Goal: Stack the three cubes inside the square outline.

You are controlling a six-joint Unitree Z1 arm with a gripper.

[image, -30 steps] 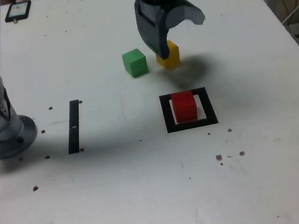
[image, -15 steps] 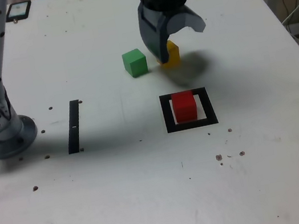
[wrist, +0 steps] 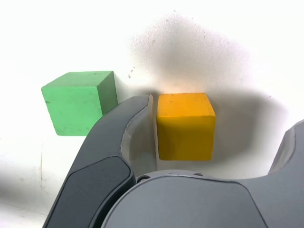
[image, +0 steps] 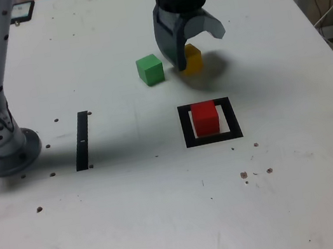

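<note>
Spread wide, the grey gripper [image: 192, 45] straddles the small matte yellow cube [wrist: 185, 125], hiding part of it in the exterior view. Beside it sits the matte green cube [image: 150, 69]; the matte red cube [image: 205, 118] stands inside the black square outline [image: 186, 127].

No readable text, label, brand, number or sign is showing in either view. The three cubes, green [image: 150, 70], yellow [image: 192, 58] and red [image: 205, 118], are showing plain, unmarked faces. The black square outline [image: 213, 137] and the black strip [image: 82, 140] are bearing no writing. A small dark device [image: 21, 11] is lying at the table's far edge with a lit screen, but whatever it is displaying is too small to read.
</note>
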